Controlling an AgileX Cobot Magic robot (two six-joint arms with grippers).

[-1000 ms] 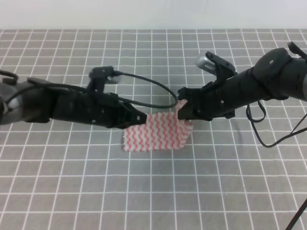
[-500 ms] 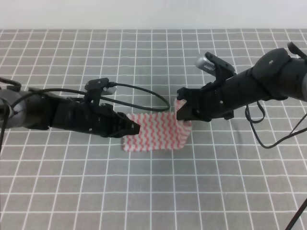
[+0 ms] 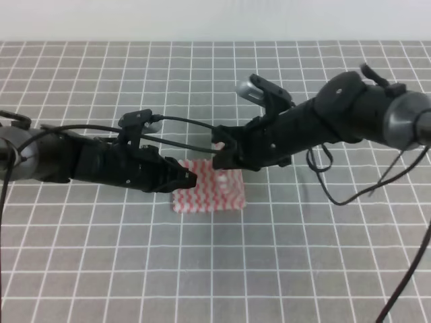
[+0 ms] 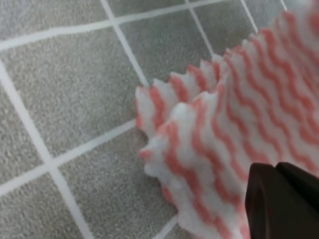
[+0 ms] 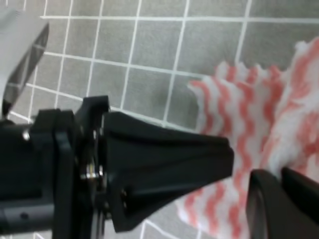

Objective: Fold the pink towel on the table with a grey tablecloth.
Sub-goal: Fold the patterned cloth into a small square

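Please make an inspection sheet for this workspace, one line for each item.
Surface: grey tablecloth with white grid lines, flat.
Job's things: pink towel lying partly folded, one edge lifted.
Clutter: nothing seen.
Grippers: left claw at the towel's left edge, state unclear; right claw shut on a lifted towel edge.
Cables: black cable looping between the arms; more cables trailing at right.
Surroundings: pale wall behind the table.

Both arms matte black, thick rounded segments tapering toward wedge-shaped grippers. Left arm (image 3: 81,161): small black camera mount on top, thin black cable (image 3: 195,134) arcing off it. Right arm (image 3: 323,124): silver-grey camera housing (image 3: 252,87) on black bracket, loose black cables (image 3: 397,175) hanging off rear. Right wrist view: left gripper (image 5: 149,169) smooth black plastic, metal screw at base.
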